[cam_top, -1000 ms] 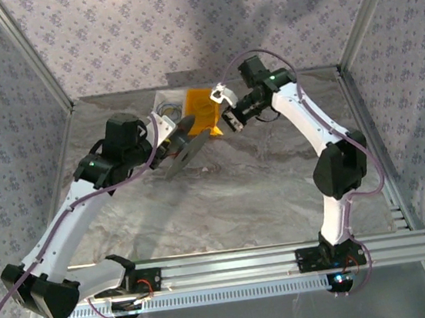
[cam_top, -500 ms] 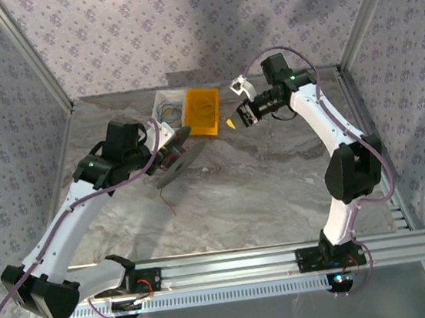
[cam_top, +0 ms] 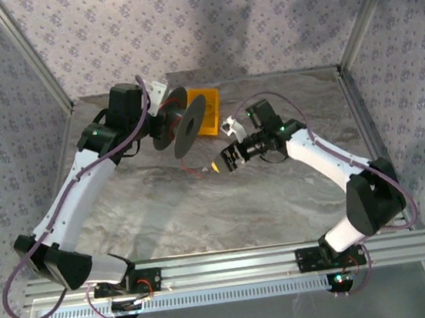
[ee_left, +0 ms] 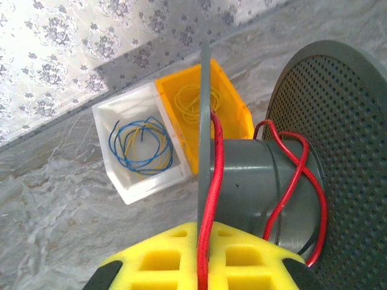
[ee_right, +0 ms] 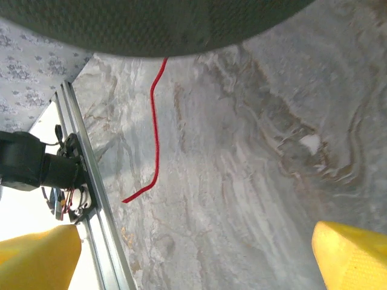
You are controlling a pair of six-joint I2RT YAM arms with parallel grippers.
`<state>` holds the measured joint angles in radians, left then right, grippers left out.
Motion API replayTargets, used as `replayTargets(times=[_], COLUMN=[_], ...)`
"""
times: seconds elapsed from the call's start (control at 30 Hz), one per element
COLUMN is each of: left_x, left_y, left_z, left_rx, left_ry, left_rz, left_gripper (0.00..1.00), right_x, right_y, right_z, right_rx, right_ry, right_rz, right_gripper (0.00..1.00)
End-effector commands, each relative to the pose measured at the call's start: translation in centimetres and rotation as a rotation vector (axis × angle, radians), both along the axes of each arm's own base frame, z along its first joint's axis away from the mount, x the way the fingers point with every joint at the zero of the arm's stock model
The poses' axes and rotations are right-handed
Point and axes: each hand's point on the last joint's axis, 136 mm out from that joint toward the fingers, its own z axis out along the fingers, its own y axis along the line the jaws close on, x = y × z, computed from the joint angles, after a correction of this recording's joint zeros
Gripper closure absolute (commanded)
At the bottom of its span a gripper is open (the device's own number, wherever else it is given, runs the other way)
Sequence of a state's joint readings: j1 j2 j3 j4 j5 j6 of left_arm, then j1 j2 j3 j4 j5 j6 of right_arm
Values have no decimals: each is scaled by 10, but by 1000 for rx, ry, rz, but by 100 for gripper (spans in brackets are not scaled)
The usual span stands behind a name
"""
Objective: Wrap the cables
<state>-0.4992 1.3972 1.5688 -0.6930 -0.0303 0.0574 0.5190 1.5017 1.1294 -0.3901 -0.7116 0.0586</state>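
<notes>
Within left claw [ee_left: 202, 270], spool [ee_left: 251, 175] and cable [ee_left: 209, 202]

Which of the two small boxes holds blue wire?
The white plastic box, beside the orange plastic box: its coil is blue and yellow, the orange one's only yellow.

Spool [cam_top: 190, 125], dangling red cable [ee_right: 155, 133] and orange bin [cam_top: 212, 108] crowd upper middle.

The spool [ee_left: 248, 175] is matt dark grey plastic with a finely perforated flange, the cables [ee_left: 211, 181] have smooth, glossy red insulation, the orange bin [ee_left: 236, 109] is shiny translucent plastic, the white bin [ee_left: 151, 186] is opaque plastic, and the table [ee_right: 254, 151] looks smooth, marble-veined and faintly satin.
</notes>
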Motion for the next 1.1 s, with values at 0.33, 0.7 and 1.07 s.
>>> replayTargets(times=[0.33, 0.7, 1.07], left_x=[13, 17, 19], left_y=[-11, -12, -8], left_z=[40, 48, 49], left_rx=[-182, -175, -153], left_ry=[-45, -63, -75], left_rz=[54, 56, 68], left_gripper=[100, 100, 100], right_x=[8, -6, -11], right_y=[51, 54, 49], right_z=[-2, -25, -30], right_rx=[62, -24, -43], right_ry=[5, 63, 86], right_rz=[-42, -23, -15], right_gripper=[22, 50, 100])
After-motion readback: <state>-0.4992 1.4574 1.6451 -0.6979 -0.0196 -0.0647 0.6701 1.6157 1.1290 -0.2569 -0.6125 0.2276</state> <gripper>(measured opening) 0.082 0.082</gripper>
